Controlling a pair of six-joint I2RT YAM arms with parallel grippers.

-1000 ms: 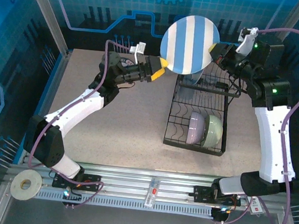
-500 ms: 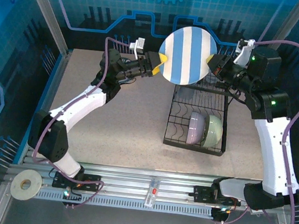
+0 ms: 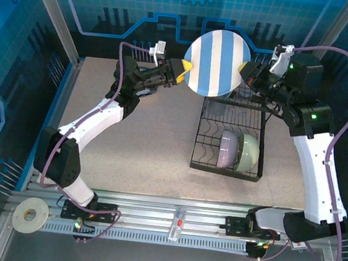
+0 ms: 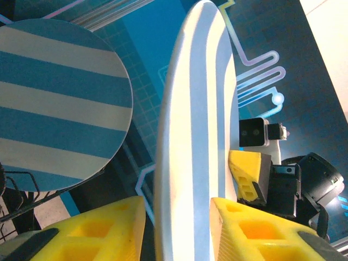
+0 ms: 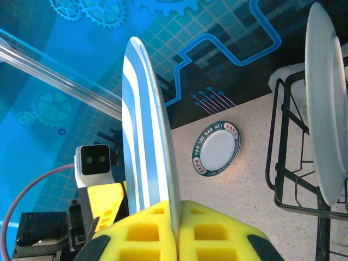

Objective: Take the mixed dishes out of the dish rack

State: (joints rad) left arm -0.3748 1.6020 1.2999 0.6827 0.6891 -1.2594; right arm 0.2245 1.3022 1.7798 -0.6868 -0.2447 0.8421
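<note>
Top external: right end effector (image 3: 248, 68) clamped on the striped plate (image 3: 217, 63), left end effector (image 3: 185, 69) straddling the opposite rim — can't tell if it's pinching. If right releases early — plate could drop onto the dish rack (image 3: 224, 172).

The left arm (image 3: 90, 125) and right arm (image 3: 319, 171) have white shells, black joints and a loose lavender cable (image 3: 332, 49) each. The left end effector (image 3: 184, 72) and right end effector (image 3: 249, 70) have blocky yellow fingers (image 4: 98, 234) with square recesses. A green light (image 3: 315, 110) glows on the right arm.
</note>
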